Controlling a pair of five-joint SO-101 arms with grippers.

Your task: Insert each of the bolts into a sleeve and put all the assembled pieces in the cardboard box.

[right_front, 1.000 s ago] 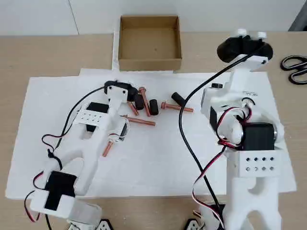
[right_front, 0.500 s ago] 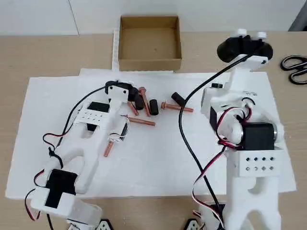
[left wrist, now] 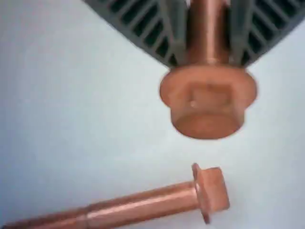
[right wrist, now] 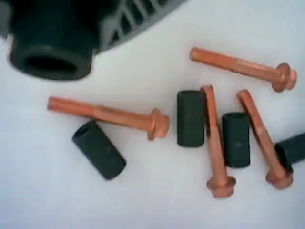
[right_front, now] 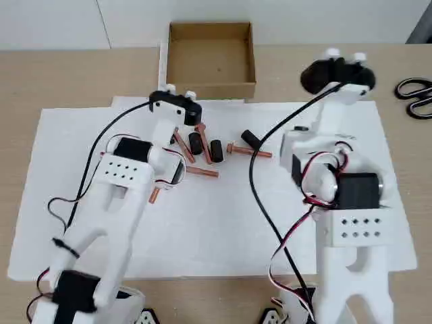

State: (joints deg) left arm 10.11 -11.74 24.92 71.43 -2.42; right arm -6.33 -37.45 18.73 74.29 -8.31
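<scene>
Copper bolt, gripped: my left hand pinches the held bolt by its shank between ribbed grey fingers. The flanged hex head sticks out free over the white sheet.
Bolt beneath: a second bolt lies flat on the sheet, just beside that head and apart from it.
Black sleeve, gripped: my right hand is clamped on the held sleeve, whose open bore shows over the sheet.
Loose parts: loose bolts and loose sleeves lie scattered on the sheet between my two arms. One upright-lying sleeve touches a neighbouring bolt along its side, and another sleeve sits between two bolts.
Cardboard box: the cardboard box stands open at the far edge of the table, about midway along it and just beyond the sheet.
Scissors: the scissors rest at the table's right edge, well apart from the parts.
</scene>
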